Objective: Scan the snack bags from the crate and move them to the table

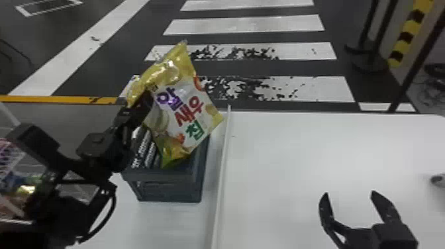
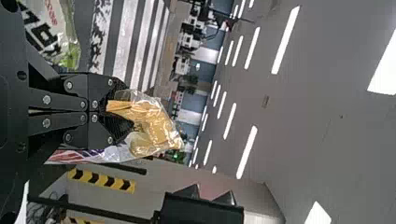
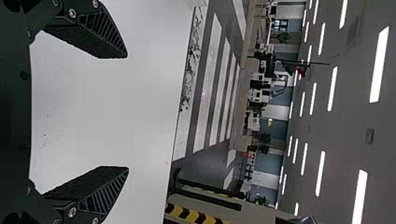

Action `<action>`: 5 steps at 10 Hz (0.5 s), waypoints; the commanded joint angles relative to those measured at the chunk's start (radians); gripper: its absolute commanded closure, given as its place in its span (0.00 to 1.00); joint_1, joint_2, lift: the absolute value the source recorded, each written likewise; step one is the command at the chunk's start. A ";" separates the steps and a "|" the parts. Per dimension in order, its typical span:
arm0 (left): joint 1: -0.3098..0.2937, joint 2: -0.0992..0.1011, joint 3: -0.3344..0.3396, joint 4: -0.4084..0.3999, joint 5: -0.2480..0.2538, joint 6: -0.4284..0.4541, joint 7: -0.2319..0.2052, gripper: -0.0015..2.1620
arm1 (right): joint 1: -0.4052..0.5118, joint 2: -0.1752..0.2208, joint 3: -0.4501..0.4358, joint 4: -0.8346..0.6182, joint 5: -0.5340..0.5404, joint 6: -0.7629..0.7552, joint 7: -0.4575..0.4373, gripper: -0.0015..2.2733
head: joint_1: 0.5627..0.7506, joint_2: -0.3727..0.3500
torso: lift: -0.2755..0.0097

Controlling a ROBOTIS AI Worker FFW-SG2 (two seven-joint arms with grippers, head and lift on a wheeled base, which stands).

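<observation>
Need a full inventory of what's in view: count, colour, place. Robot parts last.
Snack bag: one, yellow and white, held over the crate
Crate: one, dark grey-blue, left of the strip
Packets: count unclear, black and white, inside crate
Other packaging: count unclear, multicoloured, head view's left edge
Table: one, white, in front
Raised strip: one, white, right of crate
Crosswalk stripes: several, white, floor beyond table
Striped pole: one, yellow and black, far right
Ceiling lights: many, white, overhead
Left gripper: one, black, closed on snack bag
Right gripper: one, black, open, over table
</observation>
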State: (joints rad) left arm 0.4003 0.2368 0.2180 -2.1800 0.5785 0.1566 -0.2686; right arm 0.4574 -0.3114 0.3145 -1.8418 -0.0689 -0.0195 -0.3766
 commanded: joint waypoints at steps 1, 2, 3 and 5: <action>-0.014 -0.002 -0.040 -0.008 -0.017 0.018 0.000 0.95 | 0.000 -0.002 -0.005 0.006 0.001 0.000 -0.008 0.06 | 0.70 0.66 | 0.63; -0.028 -0.002 -0.065 -0.008 -0.025 0.030 -0.003 0.95 | 0.000 -0.006 -0.011 0.007 0.000 0.000 -0.012 0.06 | 0.70 0.65 | 0.63; -0.040 -0.004 -0.089 -0.008 -0.026 0.054 -0.011 0.95 | 0.004 -0.006 -0.017 0.007 0.000 0.000 -0.012 0.06 | 0.70 0.61 | 0.63; -0.066 -0.021 -0.128 -0.006 -0.026 0.128 -0.043 0.95 | 0.003 -0.006 -0.020 0.013 0.001 -0.003 -0.019 0.06 | 0.70 0.53 | 0.63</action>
State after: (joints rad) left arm 0.3416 0.2209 0.1003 -2.1872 0.5520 0.2642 -0.3127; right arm 0.4610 -0.3175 0.2950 -1.8307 -0.0686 -0.0202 -0.3953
